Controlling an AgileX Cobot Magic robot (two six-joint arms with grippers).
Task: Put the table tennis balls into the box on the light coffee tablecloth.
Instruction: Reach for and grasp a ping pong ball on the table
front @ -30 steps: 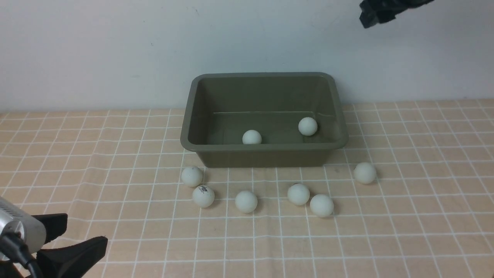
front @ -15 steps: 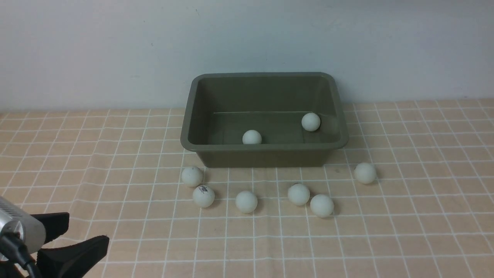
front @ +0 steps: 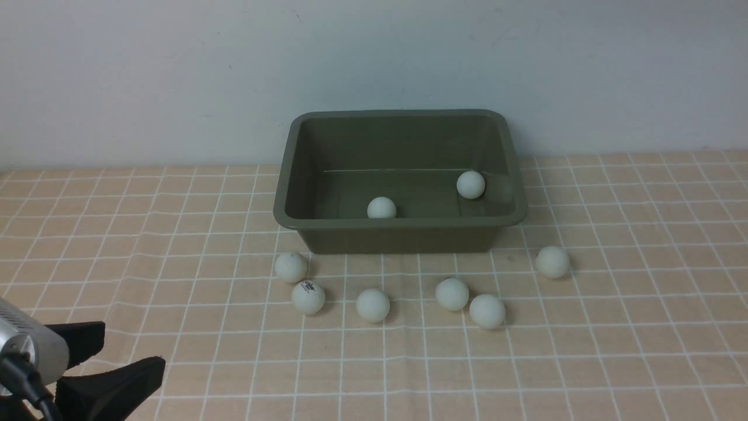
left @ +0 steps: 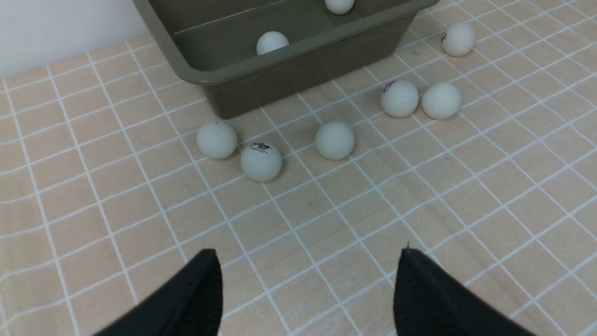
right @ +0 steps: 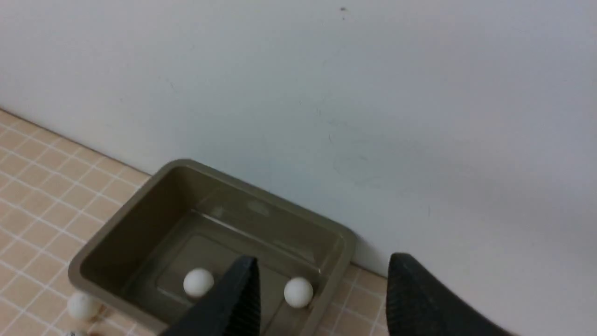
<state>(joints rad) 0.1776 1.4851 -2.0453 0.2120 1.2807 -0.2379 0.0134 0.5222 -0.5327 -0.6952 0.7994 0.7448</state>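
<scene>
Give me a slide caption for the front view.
Two table tennis balls lie in the box; six more sit on the tablecloth in front of it.

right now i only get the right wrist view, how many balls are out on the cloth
observer: six balls on the tablecloth, five strung along the box's near wall, one off its right corner
operator: where's the left gripper
observer: left gripper is open and empty, at the tablecloth's near left corner
operator: closest ball to it
observer: the printed ball looks closest, beside the leftmost ball
</scene>
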